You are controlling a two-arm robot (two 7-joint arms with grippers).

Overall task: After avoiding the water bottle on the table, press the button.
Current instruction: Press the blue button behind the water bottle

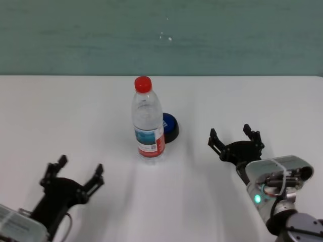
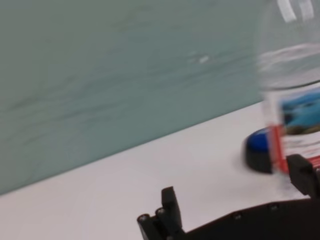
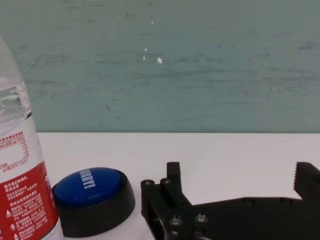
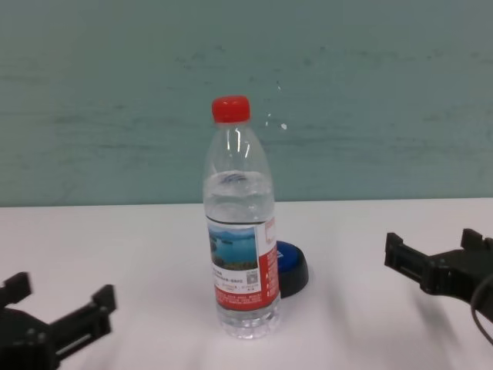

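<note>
The water bottle (image 1: 147,123) stands upright in the middle of the white table (image 1: 60,116), clear with a red cap and a lake label; it also shows in the chest view (image 4: 239,231). The blue button (image 1: 169,127) sits just behind and to the right of it, partly hidden by the bottle, and shows in the right wrist view (image 3: 92,197). My right gripper (image 1: 235,137) is open, to the right of the button, apart from it. My left gripper (image 1: 73,171) is open near the front left, away from both.
A teal wall (image 1: 161,35) runs behind the table's far edge. White tabletop stretches on both sides of the bottle.
</note>
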